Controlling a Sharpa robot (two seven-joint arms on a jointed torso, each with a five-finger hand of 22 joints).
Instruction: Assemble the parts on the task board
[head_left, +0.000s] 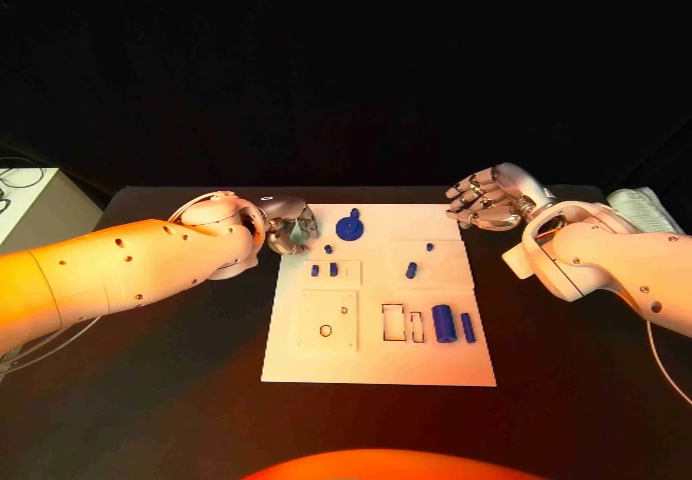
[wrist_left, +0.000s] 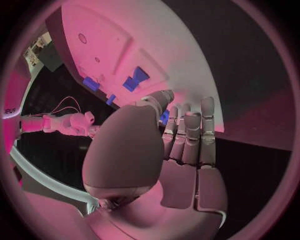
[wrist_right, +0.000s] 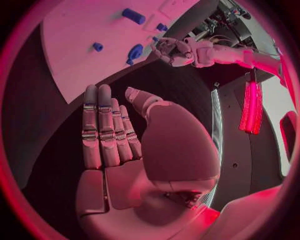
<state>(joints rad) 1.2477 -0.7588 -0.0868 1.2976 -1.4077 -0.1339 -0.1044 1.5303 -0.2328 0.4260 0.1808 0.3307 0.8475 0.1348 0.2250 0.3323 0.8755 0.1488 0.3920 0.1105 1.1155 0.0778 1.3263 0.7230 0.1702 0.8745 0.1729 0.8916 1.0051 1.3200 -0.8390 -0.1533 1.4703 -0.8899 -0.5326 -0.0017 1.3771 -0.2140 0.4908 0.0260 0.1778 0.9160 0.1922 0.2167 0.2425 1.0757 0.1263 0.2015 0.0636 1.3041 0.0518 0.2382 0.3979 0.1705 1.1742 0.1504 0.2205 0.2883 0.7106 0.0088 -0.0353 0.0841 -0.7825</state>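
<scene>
one white task board (head_left: 378, 370) lies flat in the middle of the black table (head_left: 159, 400). counted on it in the head view: one large round blue part (head_left: 349, 228) near the far edge, five small blue parts, namely one (head_left: 327, 249) just below the round one, a pair (head_left: 325, 270) side by side on the left-centre panel, one (head_left: 430, 246) toward the right edge and one oblong (head_left: 411, 269) below it, and two larger blue blocks, a wide one (head_left: 444, 324) and a narrow one (head_left: 467, 328), standing side by side at the near right. the board carries recesses: two upright rectangular slots (head_left: 402, 323) just left of the blocks, and a square panel (head_left: 327, 320) at near left with a small oval hole. whether anything sits in these cannot be told.

left hand (head_left: 289, 226) is at the board's far left corner, fingers curled in; the left wrist view shows its fingers (wrist_left: 190, 135) straight and side by side, thumb bent across, nothing held. right hand (head_left: 490, 198) hovers off the far right corner, apart from the board, fingers close together, holding nothing; the right wrist view shows its fingers (wrist_right: 103, 130) straight and together.
</scene>
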